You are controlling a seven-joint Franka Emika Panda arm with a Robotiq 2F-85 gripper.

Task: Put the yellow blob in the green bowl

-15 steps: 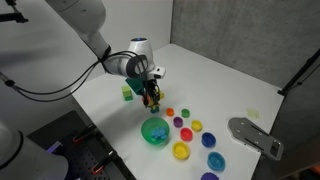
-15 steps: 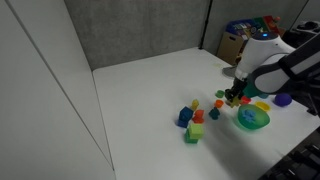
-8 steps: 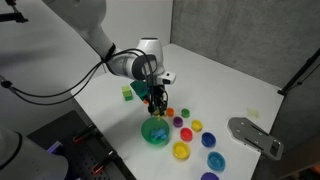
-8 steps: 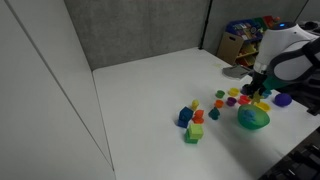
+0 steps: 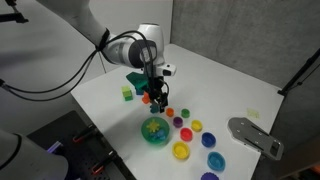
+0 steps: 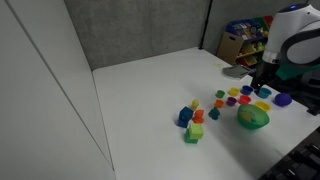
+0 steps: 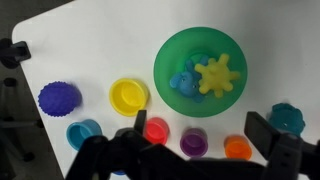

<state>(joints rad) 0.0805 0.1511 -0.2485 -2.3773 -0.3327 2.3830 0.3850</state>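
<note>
The green bowl lies below my gripper in the wrist view, and it also shows in both exterior views. The yellow blob, pale yellow and star-like, rests inside the bowl beside a blue piece. It appears as a pale speck in an exterior view. My gripper hangs above the table just beside the bowl, open, with nothing between its fingers. It also shows in both exterior views.
Small dishes ring the bowl: a yellow bowl, a blue cup, and red, purple and orange cups. A purple spiky ball lies left. Stacked blocks and a grey plate stand farther off.
The gripper carried the yellow blob over the green bowl, opened and rose. The blob now lies in the bowl.
</note>
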